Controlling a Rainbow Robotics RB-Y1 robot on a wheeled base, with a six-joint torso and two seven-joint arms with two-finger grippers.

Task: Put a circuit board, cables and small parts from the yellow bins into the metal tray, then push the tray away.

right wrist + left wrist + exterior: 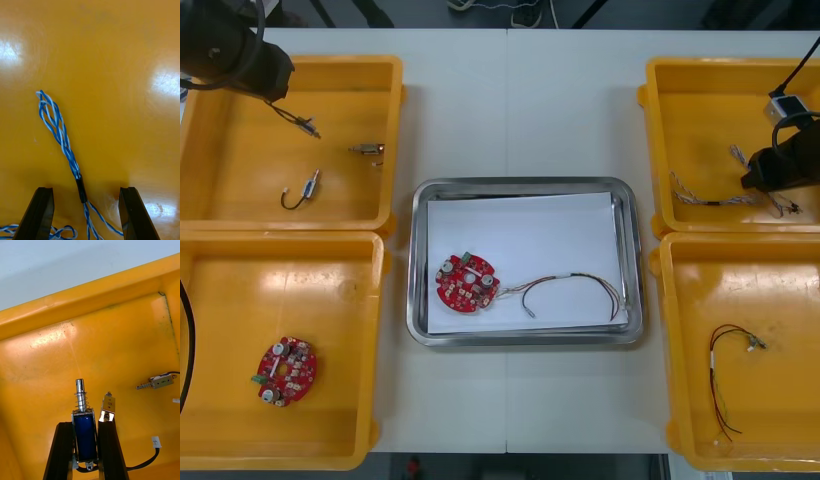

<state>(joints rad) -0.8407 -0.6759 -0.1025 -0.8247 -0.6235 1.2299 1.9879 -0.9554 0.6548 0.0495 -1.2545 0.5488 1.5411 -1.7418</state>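
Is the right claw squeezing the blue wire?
No, the right gripper is open, its fingers standing clear on each side of the blue and white cable.

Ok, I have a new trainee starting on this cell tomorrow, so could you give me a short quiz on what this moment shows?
1. True or false: the left pincer, in the far left yellow bin, is shut on a small metal part.
2. The right pincer is open. What lies between its fingers? A) a red board B) a twisted blue and white cable C) nothing
3. Fill in: the metal tray holds ___ circuit board.
Key: 1 true; 2 B; 3 one.
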